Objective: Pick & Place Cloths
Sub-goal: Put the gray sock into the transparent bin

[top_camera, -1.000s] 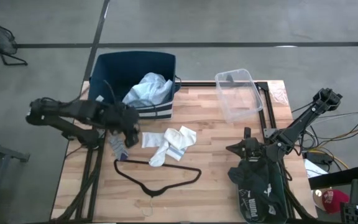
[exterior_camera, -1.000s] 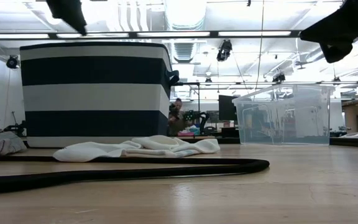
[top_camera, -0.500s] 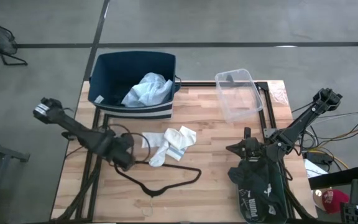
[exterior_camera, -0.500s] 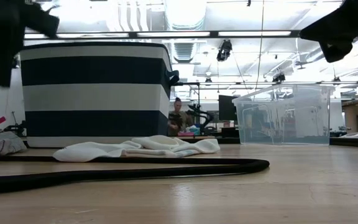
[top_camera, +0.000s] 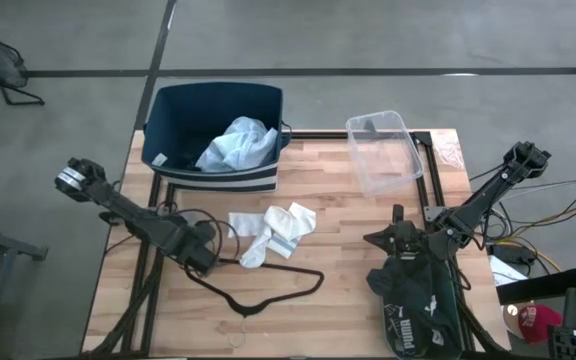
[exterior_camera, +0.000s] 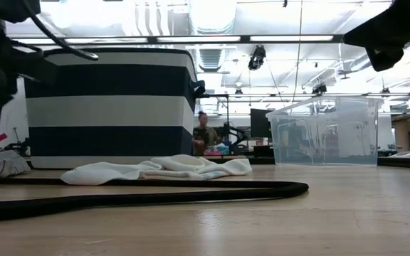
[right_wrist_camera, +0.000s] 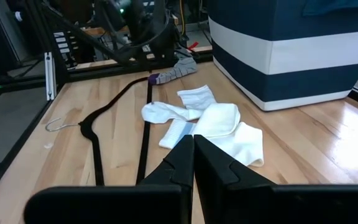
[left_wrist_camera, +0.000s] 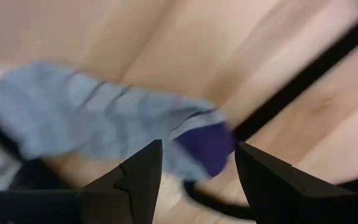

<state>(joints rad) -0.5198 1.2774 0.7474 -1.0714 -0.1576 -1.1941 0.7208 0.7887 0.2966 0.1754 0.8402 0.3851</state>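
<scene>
Pale-blue shirt (top_camera: 238, 142) lies inside the striped navy bin (top_camera: 264, 181)

Robotics laboratory: wooden counter (top_camera: 348, 230) on a concrete floor (top_camera: 368, 40), exposed ceiling ducts and strip lights (exterior_camera: 212, 37), monitors (exterior_camera: 262, 122) and a seated person (exterior_camera: 203, 131) behind.

Both arms are dark and slender, jointed like black tubing. The left arm (top_camera: 133, 215) carries a looping black cable, and its far joint shows what may be a pale ring. The right arm (top_camera: 478, 200) looks matte black throughout.
</scene>
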